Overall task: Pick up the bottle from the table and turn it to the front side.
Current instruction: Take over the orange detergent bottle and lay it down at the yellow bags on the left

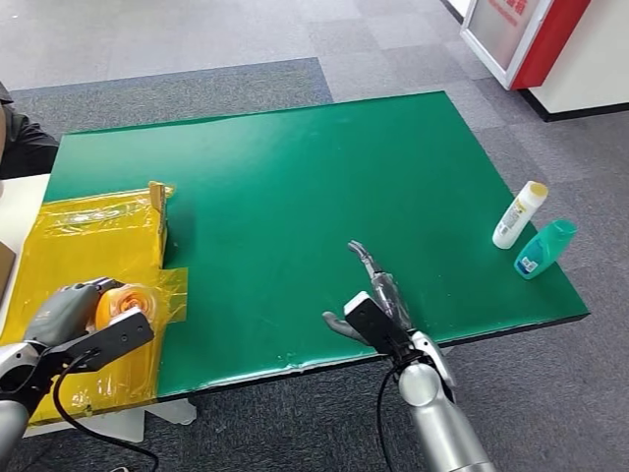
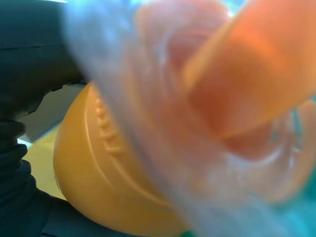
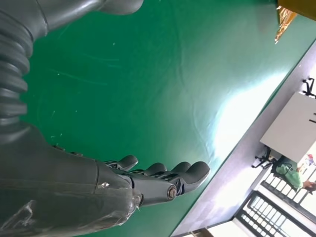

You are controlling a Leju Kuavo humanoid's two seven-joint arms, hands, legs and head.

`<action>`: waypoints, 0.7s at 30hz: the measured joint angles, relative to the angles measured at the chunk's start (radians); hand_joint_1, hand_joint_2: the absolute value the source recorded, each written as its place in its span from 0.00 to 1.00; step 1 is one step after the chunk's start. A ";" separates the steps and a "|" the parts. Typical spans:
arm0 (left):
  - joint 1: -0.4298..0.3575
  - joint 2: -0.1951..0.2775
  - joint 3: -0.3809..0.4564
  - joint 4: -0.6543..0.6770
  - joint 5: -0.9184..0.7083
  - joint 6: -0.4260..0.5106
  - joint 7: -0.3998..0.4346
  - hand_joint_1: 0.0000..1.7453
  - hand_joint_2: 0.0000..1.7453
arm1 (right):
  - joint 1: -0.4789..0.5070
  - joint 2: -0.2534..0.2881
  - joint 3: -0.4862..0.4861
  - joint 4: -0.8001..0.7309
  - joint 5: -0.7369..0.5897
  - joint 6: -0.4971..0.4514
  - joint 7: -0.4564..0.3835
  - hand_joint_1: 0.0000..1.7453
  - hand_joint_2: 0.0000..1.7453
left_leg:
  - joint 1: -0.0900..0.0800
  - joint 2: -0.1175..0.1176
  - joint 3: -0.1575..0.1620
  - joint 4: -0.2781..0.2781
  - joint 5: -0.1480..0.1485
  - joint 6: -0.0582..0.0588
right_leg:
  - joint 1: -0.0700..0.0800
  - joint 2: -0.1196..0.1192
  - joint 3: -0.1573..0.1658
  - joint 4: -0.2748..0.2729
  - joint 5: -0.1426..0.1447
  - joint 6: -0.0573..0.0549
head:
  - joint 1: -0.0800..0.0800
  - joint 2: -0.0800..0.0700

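At the near left edge of the green surface (image 1: 297, 187), over yellow film (image 1: 88, 241), the left hand (image 1: 71, 313) holds the orange bottle (image 1: 128, 301); the right hand (image 1: 374, 295) hovers mid-surface, empty, fingers spread.

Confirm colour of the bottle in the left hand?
Orange, under clear wrap. The bottle shows best in the left wrist view, held by the left hand.
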State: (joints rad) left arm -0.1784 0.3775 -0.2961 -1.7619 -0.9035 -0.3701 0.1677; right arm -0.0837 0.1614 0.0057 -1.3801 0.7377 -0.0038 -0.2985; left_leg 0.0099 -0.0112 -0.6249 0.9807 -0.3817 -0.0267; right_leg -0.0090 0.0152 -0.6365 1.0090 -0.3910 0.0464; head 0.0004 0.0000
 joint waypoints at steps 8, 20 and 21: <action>-0.041 -0.089 0.001 0.130 -0.291 0.017 0.059 1.00 1.00 | -0.008 0.020 -0.001 0.000 0.009 0.018 -0.002 0.00 1.00 | 0.000 0.000 0.000 0.000 0.000 0.000 | 0.000 0.000 0.001 0.000 0.000 0.000 | 0.000 0.000; -0.067 -0.176 0.031 0.195 -0.359 0.021 0.038 0.87 1.00 | -0.009 0.026 -0.001 0.000 0.013 0.021 -0.002 0.00 1.00 | 0.000 0.000 0.000 0.000 0.000 0.000 | 0.000 0.000 0.000 0.000 0.000 0.000 | 0.000 0.000; -0.068 -0.186 0.034 0.201 -0.381 0.029 0.034 0.83 1.00 | -0.010 0.027 -0.001 0.001 0.014 0.023 -0.001 0.00 1.00 | 0.000 0.000 0.000 0.000 0.000 0.000 | 0.000 0.000 0.000 0.000 0.000 0.000 | 0.000 0.000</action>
State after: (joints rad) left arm -0.2463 0.1912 -0.2619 -1.5610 -1.2840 -0.3414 0.2012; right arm -0.0932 0.1882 0.0046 -1.3790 0.7516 0.0188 -0.2995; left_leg 0.0098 -0.0114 -0.6252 0.9807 -0.3818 -0.0267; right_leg -0.0091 0.0151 -0.6365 1.0089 -0.3909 0.0462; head 0.0002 0.0000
